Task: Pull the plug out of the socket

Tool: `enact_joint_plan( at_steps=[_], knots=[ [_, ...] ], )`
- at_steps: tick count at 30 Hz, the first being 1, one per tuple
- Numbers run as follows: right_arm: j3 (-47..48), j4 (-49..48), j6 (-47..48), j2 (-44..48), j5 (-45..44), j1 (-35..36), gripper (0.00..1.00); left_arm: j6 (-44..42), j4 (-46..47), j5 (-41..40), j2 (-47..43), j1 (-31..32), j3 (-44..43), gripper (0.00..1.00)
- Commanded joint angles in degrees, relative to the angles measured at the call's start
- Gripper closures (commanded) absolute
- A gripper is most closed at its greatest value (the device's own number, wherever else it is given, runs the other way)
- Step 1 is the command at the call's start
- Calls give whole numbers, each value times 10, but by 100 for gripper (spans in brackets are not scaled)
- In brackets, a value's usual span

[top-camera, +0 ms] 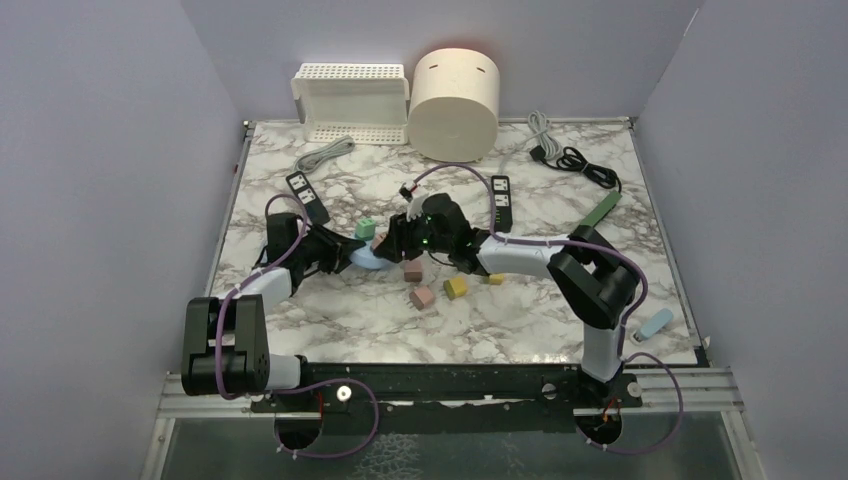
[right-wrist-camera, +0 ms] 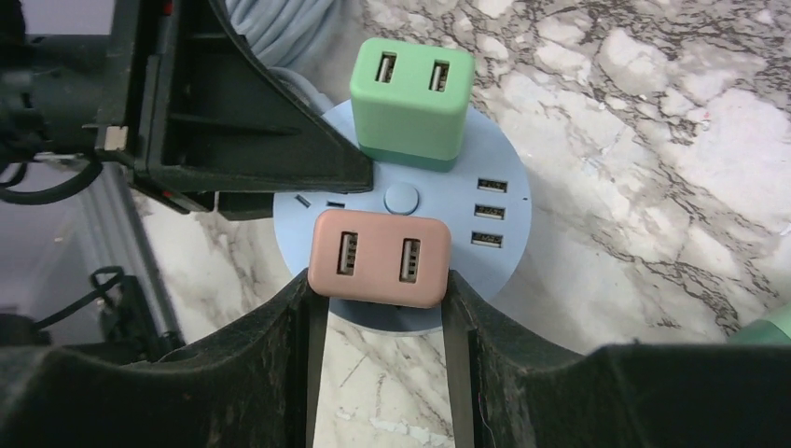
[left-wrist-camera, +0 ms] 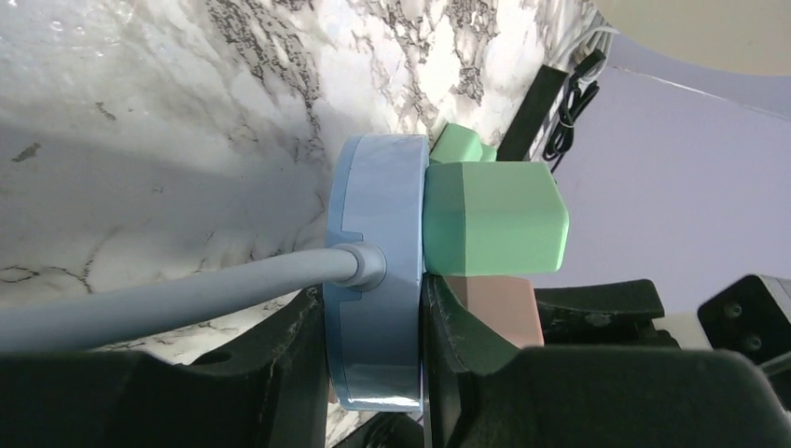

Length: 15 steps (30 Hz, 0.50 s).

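A round blue socket hub [right-wrist-camera: 504, 271] is held up off the marble table with a pink plug [right-wrist-camera: 381, 259] and a green plug [right-wrist-camera: 410, 89] stuck in its top. My right gripper [right-wrist-camera: 378, 308] is shut on the pink plug, one finger on each side. My left gripper [left-wrist-camera: 373, 373] is shut on the hub's rim [left-wrist-camera: 378, 280], next to its grey cable [left-wrist-camera: 140, 303]. In the left wrist view the green plug [left-wrist-camera: 494, 217] and the pink plug [left-wrist-camera: 499, 303] stick out of the hub. From above, both grippers meet at the hub [top-camera: 370, 262] left of centre.
Loose pink [top-camera: 422, 297] and yellow [top-camera: 456, 287] blocks lie just right of the hub. Two black power strips [top-camera: 305, 195] [top-camera: 501, 203], a white basket [top-camera: 352, 100], a cream cylinder [top-camera: 455, 103] and a black cable [top-camera: 575, 160] are farther back. A light blue object [top-camera: 655, 323] sits front right.
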<state>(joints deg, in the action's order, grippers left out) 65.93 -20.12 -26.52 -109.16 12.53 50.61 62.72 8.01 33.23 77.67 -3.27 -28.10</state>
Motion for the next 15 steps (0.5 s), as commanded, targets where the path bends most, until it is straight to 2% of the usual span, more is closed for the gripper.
enact_joint_plan(
  at_steps=[1,4,8,14,15],
  knots=[
    [11,-251,-99,52,219,-27,99,-49,-36,-119,9,-15,-6,100],
    [10,-308,-162,25,282,-48,99,-54,-39,-122,8,-14,-8,100],
    [19,-273,-160,16,284,-55,99,-64,-48,-130,3,-15,-13,100],
    [99,-7,-22,32,156,-49,98,-69,-55,-141,-9,-15,-15,100],
    [120,49,4,27,129,-47,89,-70,-54,-141,-10,-15,-15,100]
  ],
)
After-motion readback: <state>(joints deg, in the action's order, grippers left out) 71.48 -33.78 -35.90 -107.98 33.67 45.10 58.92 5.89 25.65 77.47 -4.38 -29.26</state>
